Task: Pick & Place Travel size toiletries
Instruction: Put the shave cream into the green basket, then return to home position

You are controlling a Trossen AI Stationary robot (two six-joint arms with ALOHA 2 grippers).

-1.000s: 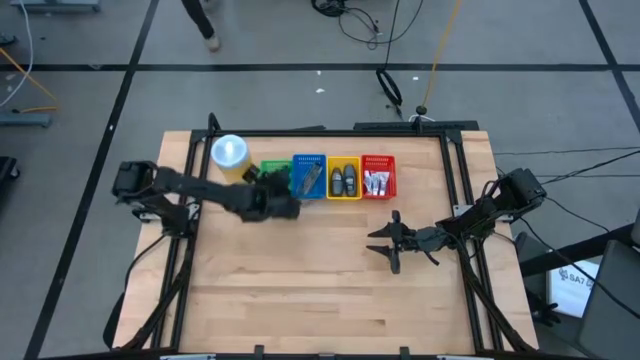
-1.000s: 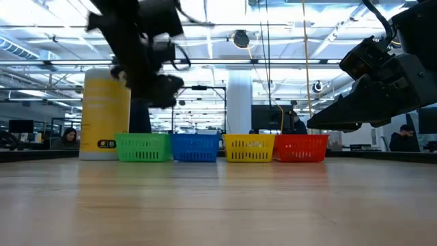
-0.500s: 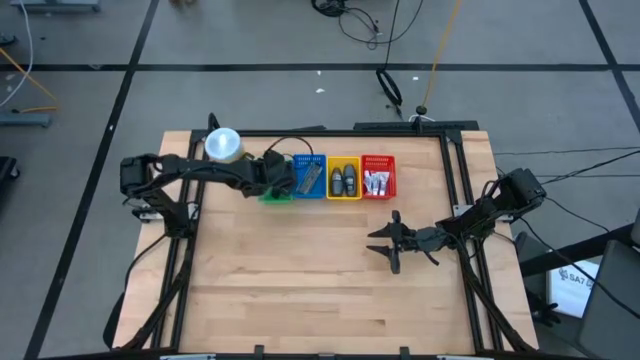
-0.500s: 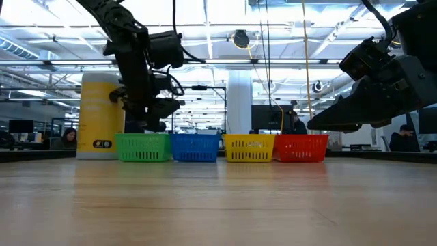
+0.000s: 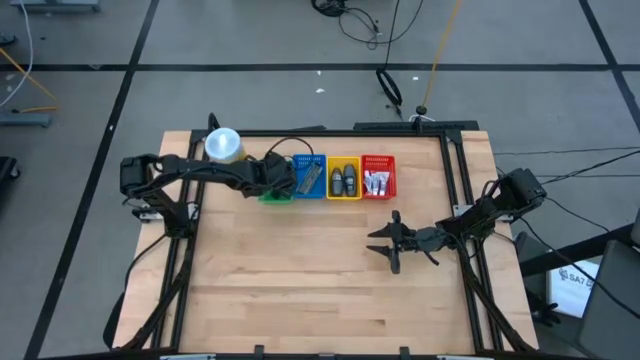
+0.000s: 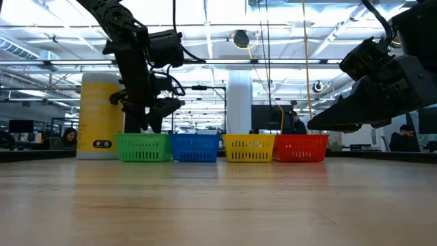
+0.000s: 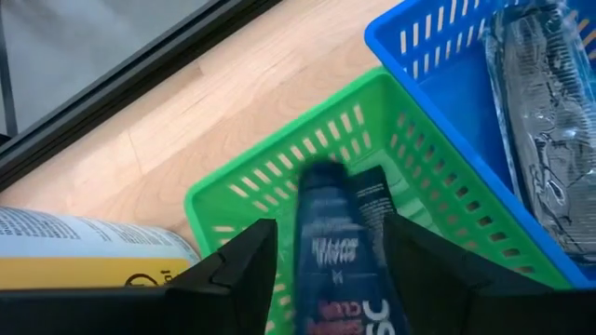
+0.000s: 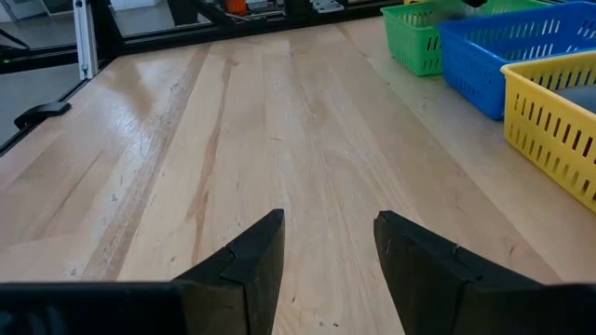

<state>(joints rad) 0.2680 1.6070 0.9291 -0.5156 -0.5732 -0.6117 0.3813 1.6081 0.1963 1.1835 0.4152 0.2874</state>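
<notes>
My left gripper [image 5: 278,180] [image 7: 331,270] hangs open over the green basket [image 7: 270,186] [image 6: 143,147], fingers pointing down. A dark blue tube [image 7: 340,251] shows blurred between its fingers, cap end toward the basket floor. Flat grey sachets [image 5: 309,177] lie in the blue basket [image 7: 438,65], dark grey oval sticks [image 5: 344,180] in the yellow basket [image 5: 344,163], and small white tubes [image 5: 377,181] in the red basket [image 5: 378,161]. My right gripper [image 5: 390,243] [image 8: 326,251] waits open above the bare table on the right, touching nothing. My left gripper's fingers [image 7: 247,265] stand on either side of the dark blue tube's body [image 7: 321,256], coming from above. A narrow gap shows beside one finger, and I cannot tell whether the other finger touches the tube. The tube points down into the green basket.
The four baskets stand in a row near the table's far edge. A tall yellow canister with a white lid [image 5: 224,146] [image 6: 102,113] stands just left of the green basket. Bare wooden tabletop [image 5: 300,270] spreads across the near half. Black frame rails run along both sides.
My left gripper moved from in front of the baskets toward the far edge and now hangs over the green basket. In the low view its fingers stand wider apart than half a second ago. The right arm kept still.
</notes>
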